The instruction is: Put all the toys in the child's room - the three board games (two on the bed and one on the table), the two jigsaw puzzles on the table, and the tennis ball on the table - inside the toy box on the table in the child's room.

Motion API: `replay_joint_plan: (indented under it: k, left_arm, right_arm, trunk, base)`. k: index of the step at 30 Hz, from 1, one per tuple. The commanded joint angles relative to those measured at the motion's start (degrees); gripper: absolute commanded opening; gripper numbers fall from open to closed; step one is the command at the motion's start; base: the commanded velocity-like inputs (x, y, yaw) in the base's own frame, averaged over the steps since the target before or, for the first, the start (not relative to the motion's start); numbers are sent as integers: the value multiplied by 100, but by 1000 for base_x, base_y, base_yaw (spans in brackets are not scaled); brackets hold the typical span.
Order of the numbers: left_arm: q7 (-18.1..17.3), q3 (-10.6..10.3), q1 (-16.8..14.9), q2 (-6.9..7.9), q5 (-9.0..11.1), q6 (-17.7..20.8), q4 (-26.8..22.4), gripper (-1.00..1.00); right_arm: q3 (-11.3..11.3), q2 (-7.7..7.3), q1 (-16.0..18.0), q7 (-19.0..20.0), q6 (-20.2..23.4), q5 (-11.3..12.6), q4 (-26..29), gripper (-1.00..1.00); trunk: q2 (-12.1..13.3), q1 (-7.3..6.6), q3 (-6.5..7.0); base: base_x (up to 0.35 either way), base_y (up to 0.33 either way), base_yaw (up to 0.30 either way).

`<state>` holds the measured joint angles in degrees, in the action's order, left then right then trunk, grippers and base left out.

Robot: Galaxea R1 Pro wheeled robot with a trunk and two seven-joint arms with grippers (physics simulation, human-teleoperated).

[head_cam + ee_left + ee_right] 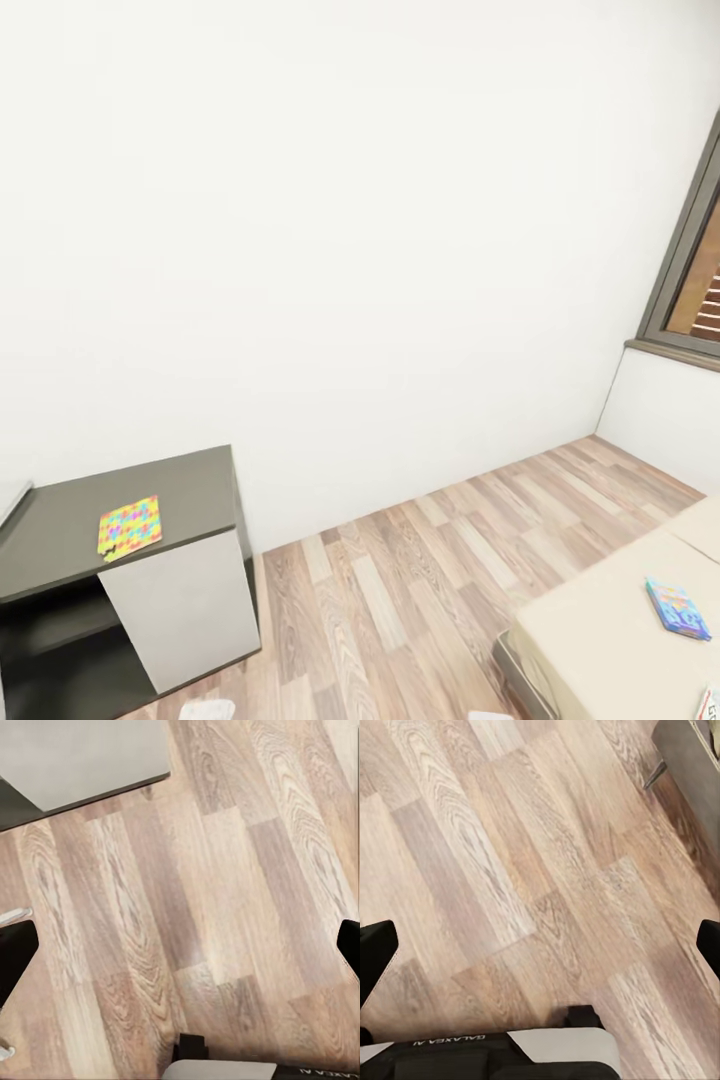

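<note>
We see one jigsaw puzzle (130,527) lying flat on the dark top of the bench (190,480), by the white wall (360,250). A small blue board game (678,609) lies on the beige bed (600,620). Wood floor (420,560) runs between them. Our left hand (180,945) and right hand (540,945) hang over the floor, both wide open and holding nothing.
</note>
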<state>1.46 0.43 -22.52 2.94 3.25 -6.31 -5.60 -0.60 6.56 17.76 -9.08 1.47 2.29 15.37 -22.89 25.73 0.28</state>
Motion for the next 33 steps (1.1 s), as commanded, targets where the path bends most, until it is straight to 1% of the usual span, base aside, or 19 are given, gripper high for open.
replay_joint_plan:
  k: [1,11,16,25,33]
  left_arm:
    - [3,0,-1,-5,34,-26,6,100]
    - [3,1,2,-20,35,-60,7,100]
    - [3,1,2,-21,35,-62,7,100]
    - [3,1,5,-22,35,-66,7,100]
    - [3,1,18,-20,30,-70,7,100]
  right_arm:
    - [-4,4,0,-15,15,26,8,100]
    - [-2,20,0,-15,11,19,10,100]
    - [2,20,0,-15,11,15,10,100]
    - [7,21,0,-15,11,15,10,100]
    - [-6,9,0,-15,11,36,-9,100]
  trunk:
    - [-3,5,-2]
    - [-3,5,-6]
    - [-3,5,-19]
    - [-3,5,-46]
    - [-3,5,-52]
  base:
    - [323,0,0]
    - [328,0,-2]
    - [330,0,-91]
    - [276,0,-224]
    - [52,0,-272]
